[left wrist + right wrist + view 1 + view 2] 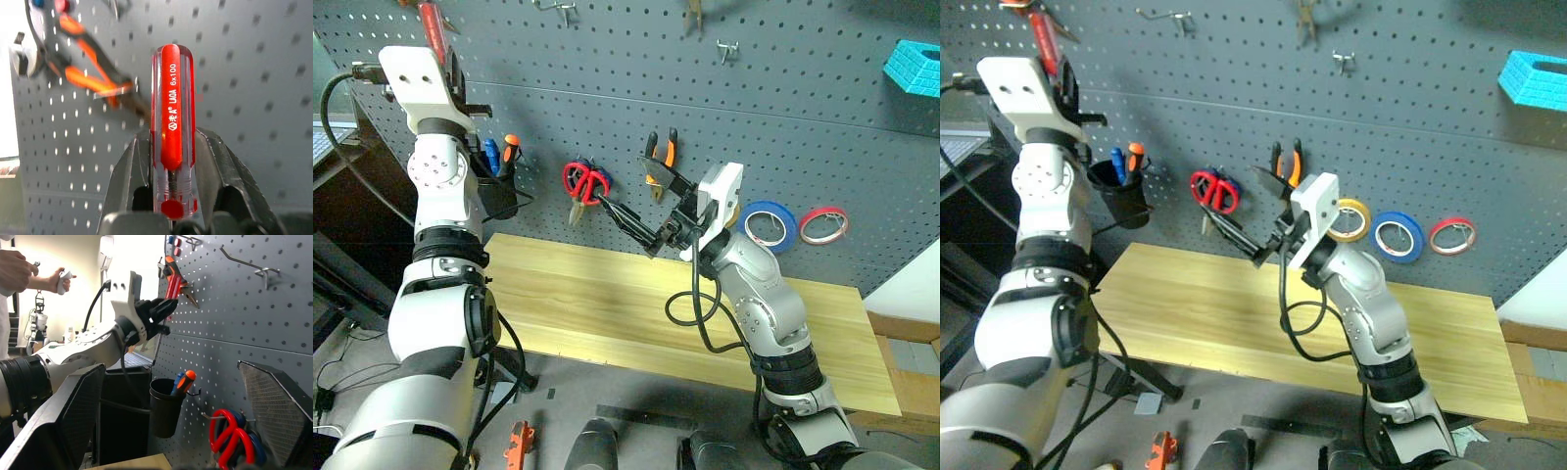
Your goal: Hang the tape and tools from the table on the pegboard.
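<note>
Left hand (164,308): raised high against the pegboard (783,98), clamped on the red-handled screwdriver (171,122), handle end pointing up toward the panel.
Screwdriver: held between the two black fingers (225,166), close to the panel; orange-and-black pliers (85,73) hang on a hook just beside it in the left wrist view.
Right hand (641,211): held over the bench (607,304), pointing up toward the pegboard, fingers spread wide apart with nothing between them.
Red scissors (585,182): hanging on the pegboard, overlapping a blue-handled pair behind them, just beyond the right hand's fingertips.
Second pliers (660,157): orange-and-black handles, hanging on the panel behind the right hand's upper finger.
Black cup (497,191): hooked on the pegboard beside the left arm, holding a blue-handled and an orange-handled screwdriver (510,149).
Blue tape (767,225): hanging on the pegboard to the right of the right hand.
Red tape (823,224): hanging just right of the blue roll.
Yellow tape (1349,218): hanging left of the blue roll, partly hidden by the right wrist.
Blue basket (913,69): high on the panel at the far right.
Bare hooks (726,49): several near the top of the panel.
Person (14,271): hands holding controllers, seen beyond the left arm in the right wrist view.
</note>
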You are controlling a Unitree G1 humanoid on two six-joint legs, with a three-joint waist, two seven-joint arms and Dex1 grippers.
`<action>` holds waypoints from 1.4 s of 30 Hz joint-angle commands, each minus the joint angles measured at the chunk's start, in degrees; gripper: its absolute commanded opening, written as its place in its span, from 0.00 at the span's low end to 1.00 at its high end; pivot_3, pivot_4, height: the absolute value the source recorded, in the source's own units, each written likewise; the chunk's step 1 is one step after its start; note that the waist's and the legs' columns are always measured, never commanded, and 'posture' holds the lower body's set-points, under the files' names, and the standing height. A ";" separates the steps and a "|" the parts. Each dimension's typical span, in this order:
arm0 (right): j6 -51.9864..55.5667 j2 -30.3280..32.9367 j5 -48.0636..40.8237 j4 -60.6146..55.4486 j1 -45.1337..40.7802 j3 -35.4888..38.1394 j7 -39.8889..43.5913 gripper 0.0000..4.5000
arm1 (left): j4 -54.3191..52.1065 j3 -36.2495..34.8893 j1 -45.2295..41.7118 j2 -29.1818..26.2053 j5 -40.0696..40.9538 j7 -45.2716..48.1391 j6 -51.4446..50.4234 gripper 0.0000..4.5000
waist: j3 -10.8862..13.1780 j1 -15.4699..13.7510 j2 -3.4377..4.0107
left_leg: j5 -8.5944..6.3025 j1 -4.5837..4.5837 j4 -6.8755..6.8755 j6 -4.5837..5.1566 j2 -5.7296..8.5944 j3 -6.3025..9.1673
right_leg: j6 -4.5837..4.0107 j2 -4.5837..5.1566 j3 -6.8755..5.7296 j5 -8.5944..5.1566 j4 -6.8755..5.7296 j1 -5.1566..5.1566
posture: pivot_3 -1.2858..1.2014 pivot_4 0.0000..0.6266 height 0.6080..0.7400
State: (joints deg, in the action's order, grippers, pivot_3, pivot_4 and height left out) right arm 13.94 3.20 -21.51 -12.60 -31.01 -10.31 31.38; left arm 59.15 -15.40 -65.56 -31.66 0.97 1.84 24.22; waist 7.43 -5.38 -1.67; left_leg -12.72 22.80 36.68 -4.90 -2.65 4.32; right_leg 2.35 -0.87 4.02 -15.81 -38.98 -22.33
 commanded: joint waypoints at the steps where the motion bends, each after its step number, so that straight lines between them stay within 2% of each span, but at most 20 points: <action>1: 0.72 -0.12 -1.05 -2.43 -1.67 1.12 -0.66 1.00 | 1.74 0.31 -2.56 -2.39 -0.48 0.04 2.57 0.18 | 0.63 0.31 0.02 | 0.00 0.00 0.00 0.00 0.00 0.00 | 0.01 0.00 0.00 -0.01 0.00 0.01 | 0.59 0.26 1.00; 10: 2.48 -0.01 -1.19 -2.87 -2.93 1.69 -1.89 1.00 | 6.48 0.65 -2.90 -3.72 -0.17 0.82 3.63 0.18 | 2.88 1.42 0.05 | -0.01 0.11 -0.08 0.01 -0.01 0.02 | -0.08 0.01 -0.01 -0.02 -0.01 -0.14 | 0.58 0.31 1.00; 20: 3.20 0.29 -1.26 -3.24 -3.11 1.91 -1.98 1.00 | 7.93 0.34 -2.41 -4.53 0.05 0.61 3.86 0.18 | 3.82 2.65 -0.02 | 0.00 0.23 -0.54 0.00 -0.01 0.01 | -0.36 0.05 -0.03 -0.07 0.01 -0.46 | 0.58 0.32 1.00; 26: 3.00 0.09 -0.98 -3.03 -3.21 1.99 -1.98 1.00 | 5.82 0.04 0.62 -4.11 0.66 0.31 4.21 0.18 | 3.82 2.71 -0.02 | 0.00 0.57 -0.64 0.00 -0.03 0.01 | -0.44 0.05 -0.07 -0.14 -0.04 -0.91 | 0.59 0.31 1.00; 41: 2.20 0.43 -0.69 -1.52 -3.78 2.11 -1.02 1.00 | -5.01 -0.83 10.51 -4.09 2.58 0.37 0.99 0.18 | 3.82 2.49 -0.02 | 0.00 0.64 -0.64 -0.01 -0.04 0.02 | -0.45 0.07 -0.10 -0.15 0.00 -0.95 | 0.60 0.30 1.00; 42: 2.10 0.43 -0.64 -1.38 -3.79 2.12 -1.00 1.00 | -5.32 -0.87 10.71 -4.35 2.54 0.29 0.79 0.26 | 3.82 2.41 -0.02 | 0.00 0.64 -0.64 -0.01 -0.04 0.02 | -0.45 0.07 -0.10 -0.15 0.00 -0.95 | 0.60 0.30 1.00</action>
State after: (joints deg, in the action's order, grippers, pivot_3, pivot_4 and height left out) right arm 17.24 3.75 -21.57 -12.75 -33.31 -8.99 30.00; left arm 57.90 -15.70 -54.84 -34.71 3.12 2.02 25.21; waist 11.25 -2.97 -1.69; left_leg -12.72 23.44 36.04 -4.90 -2.68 4.34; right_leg 1.90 -0.80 3.91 -15.96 -38.98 -23.28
